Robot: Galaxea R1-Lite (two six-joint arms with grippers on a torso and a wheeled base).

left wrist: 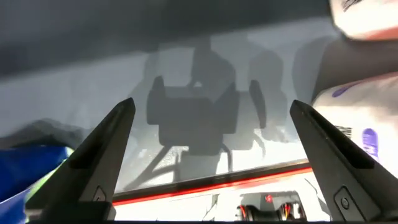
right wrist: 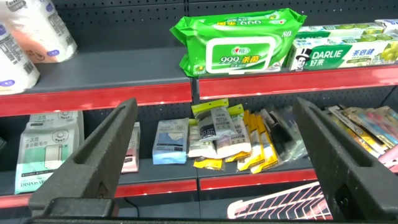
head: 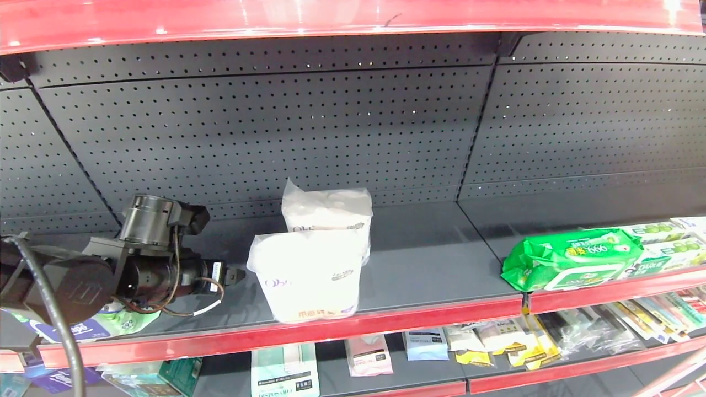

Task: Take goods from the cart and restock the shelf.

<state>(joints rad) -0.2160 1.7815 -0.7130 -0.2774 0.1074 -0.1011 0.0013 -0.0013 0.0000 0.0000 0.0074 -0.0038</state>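
Two white tissue packs stand on the grey shelf [head: 430, 259], one at the front [head: 309, 275] and one behind it [head: 328, 212]. My left gripper [head: 236, 274] hangs just left of the front pack, low over the shelf. In the left wrist view this gripper [left wrist: 212, 106] is open with nothing between its fingers, and the white pack [left wrist: 367, 118] lies beside one finger. My right gripper [right wrist: 216, 102] is also open and holds nothing. It faces the shelf front below a green wipes pack [right wrist: 239, 40], which lies at the shelf's right [head: 573, 256].
Toothpaste boxes [head: 662, 242] lie right of the green pack. A blue and green packet [head: 94, 325] sits under my left arm. The lower shelf holds several small packets [right wrist: 217, 137] and a pale box [right wrist: 46, 152]. A pink wire cart edge [right wrist: 280, 202] shows below.
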